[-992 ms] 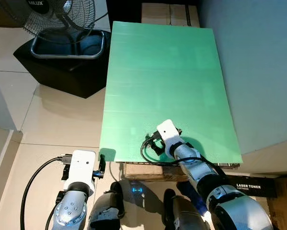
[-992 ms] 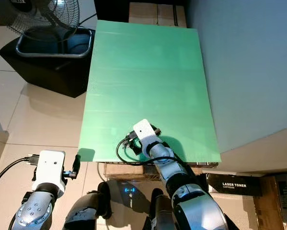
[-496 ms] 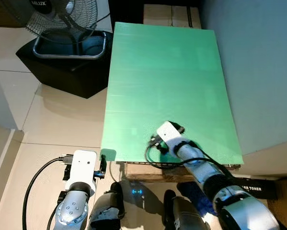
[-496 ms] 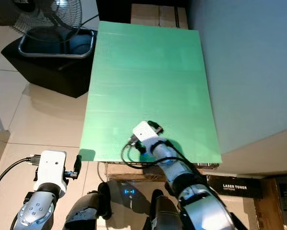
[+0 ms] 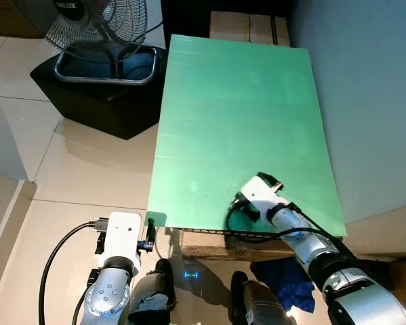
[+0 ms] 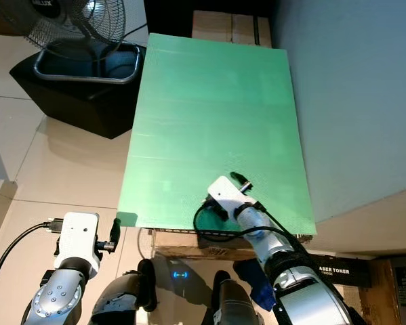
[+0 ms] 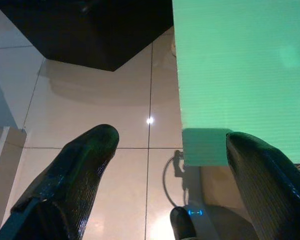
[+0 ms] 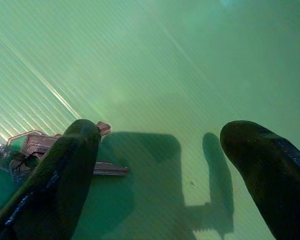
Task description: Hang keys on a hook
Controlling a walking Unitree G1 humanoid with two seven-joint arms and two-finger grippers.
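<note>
A small bunch of keys (image 8: 37, 150) on a ring lies flat on the green corrugated board (image 5: 236, 115), right beside one finger (image 8: 64, 170) of my right gripper (image 8: 162, 132). That gripper is open and points down at the board with nothing between its fingers. In the left eye view my right arm's white wrist housing (image 5: 257, 193) hovers over the board's near part, just right of the middle, and hides the keys. My left gripper (image 7: 170, 145) is open and empty, high over the floor tiles by the board's near left corner.
A black bin (image 5: 97, 81) with a standing fan (image 5: 104, 20) is at the far left. Cardboard boxes (image 5: 250, 19) sit behind the board. A grey wall (image 5: 365, 101) runs along the right. A blue cloth (image 5: 291, 283) lies under the board's near edge.
My right arm has moved to the right along the board's near edge, toward its right corner. The left arm has stayed put. The whole view has shifted slightly.
</note>
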